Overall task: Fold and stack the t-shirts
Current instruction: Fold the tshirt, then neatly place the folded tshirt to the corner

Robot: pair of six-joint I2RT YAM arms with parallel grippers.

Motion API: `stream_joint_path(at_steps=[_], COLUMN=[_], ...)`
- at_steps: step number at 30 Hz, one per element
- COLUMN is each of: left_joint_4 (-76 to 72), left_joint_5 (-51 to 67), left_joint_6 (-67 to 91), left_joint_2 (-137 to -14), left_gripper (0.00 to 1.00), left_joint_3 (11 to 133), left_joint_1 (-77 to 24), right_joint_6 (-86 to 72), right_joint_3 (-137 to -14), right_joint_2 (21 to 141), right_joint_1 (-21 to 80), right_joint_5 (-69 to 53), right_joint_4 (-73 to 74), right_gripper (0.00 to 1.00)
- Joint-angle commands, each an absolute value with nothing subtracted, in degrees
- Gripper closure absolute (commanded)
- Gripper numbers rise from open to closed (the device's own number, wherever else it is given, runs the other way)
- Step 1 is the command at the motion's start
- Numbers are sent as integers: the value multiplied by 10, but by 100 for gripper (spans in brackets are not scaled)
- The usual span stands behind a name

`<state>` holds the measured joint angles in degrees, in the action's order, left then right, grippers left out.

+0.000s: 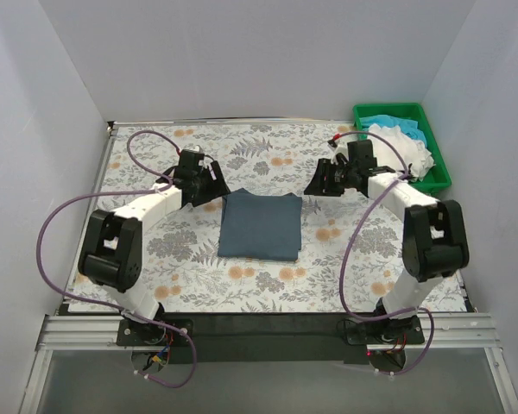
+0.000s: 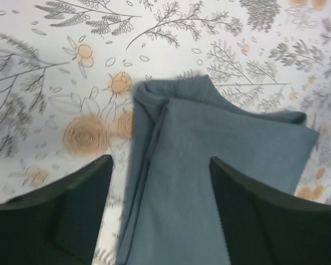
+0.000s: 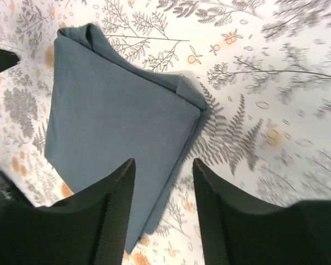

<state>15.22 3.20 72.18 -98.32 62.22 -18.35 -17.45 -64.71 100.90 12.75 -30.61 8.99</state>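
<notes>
A dark slate blue-grey t-shirt [image 1: 260, 226] lies folded into a rectangle on the middle of the floral table. My left gripper [image 1: 214, 190] hovers at its far left corner. In the left wrist view the left gripper [image 2: 161, 165] stands open over the folded cloth [image 2: 220, 160], clamping nothing. My right gripper [image 1: 317, 185] hangs at the far right corner. In the right wrist view the right gripper [image 3: 163, 165] is open, straddling the shirt's [image 3: 110, 110] side edge. A white t-shirt [image 1: 407, 147] and a turquoise t-shirt [image 1: 382, 122] lie crumpled in the green tray.
The green plastic tray [image 1: 388, 109] sits at the back right corner. White walls enclose the left, back and right. The floral tablecloth [image 1: 242, 289] covers the table. Purple cables loop beside both arms.
</notes>
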Motion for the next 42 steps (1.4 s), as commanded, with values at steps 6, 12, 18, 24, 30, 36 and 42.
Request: stream_joint_path(at_steps=[6, 12, 18, 24, 30, 36, 42], left_joint_4=[233, 236, 246, 248, 245, 266, 276], left_joint_5=[-23, -28, -47, -66, -69, -120, -142], left_joint_6=[689, 710, 747, 773, 788, 795, 725], left_joint_2=[-838, -850, -909, -958, -985, -992, -1039], left_gripper=[12, 17, 39, 50, 62, 100, 100], left_joint_3=[546, 519, 542, 548, 535, 540, 605], left_joint_1=[-224, -266, -267, -276, -283, -266, -156], right_joint_6=[-113, -104, -84, -75, -69, -67, -68], right_joint_3=[-582, -553, -548, -524, -490, -491, -513], right_joint_2=[800, 700, 643, 573, 536, 537, 578], right_joint_1=[133, 133, 133, 133, 132, 133, 133], right_joint_5=[-129, -93, -119, -129, -149, -149, -120], right_joint_4=[293, 372, 422, 432, 432, 430, 422], right_gripper=[39, 27, 25, 25, 25, 25, 25])
